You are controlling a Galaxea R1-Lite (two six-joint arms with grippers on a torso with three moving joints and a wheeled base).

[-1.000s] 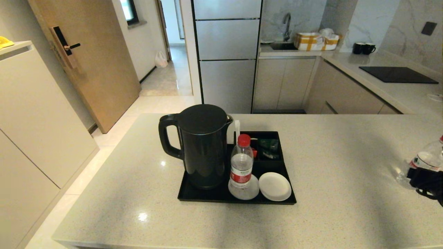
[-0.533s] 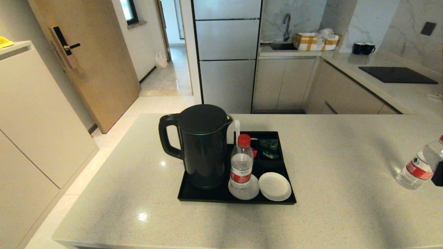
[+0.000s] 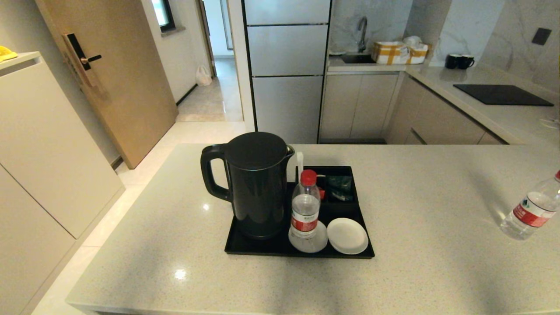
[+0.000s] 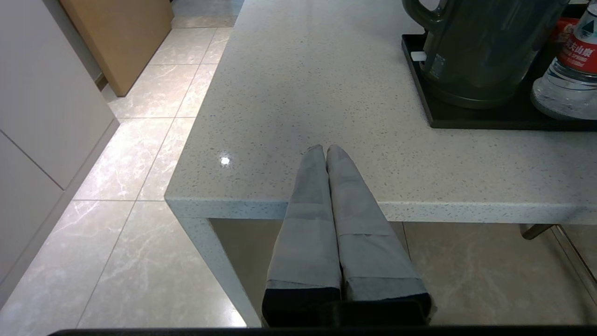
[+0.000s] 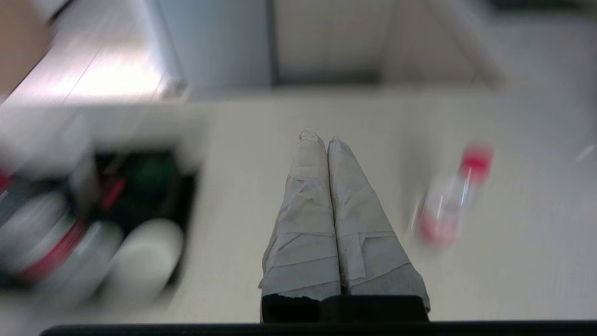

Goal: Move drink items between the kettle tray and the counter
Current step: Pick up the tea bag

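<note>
One clear water bottle (image 3: 533, 209) with red cap and red label stands alone on the beige counter (image 3: 420, 271) at the far right, also seen as that bottle (image 5: 445, 205) in the right wrist view. A second such bottle (image 3: 305, 205) stands on a white coaster in the black kettle tray (image 3: 280, 250). The dark green sachet (image 3: 340, 183) lies in a rear compartment of the tray. My right gripper (image 5: 322, 137) is shut and empty above the counter, between tray and right bottle, outside the head view. My left gripper (image 4: 325, 148) is shut, parked at the counter's front edge.
The tall black kettle (image 3: 253, 183) fills the tray's left half, and a second white coaster (image 3: 347, 235) lies at its front right. Open counter stretches between the tray and the right bottle. The counter's left edge (image 4: 186, 154) drops to the tiled floor.
My right gripper has let go of the right bottle and drawn back out of the head view. The bottle stays standing on the counter at the far right.
</note>
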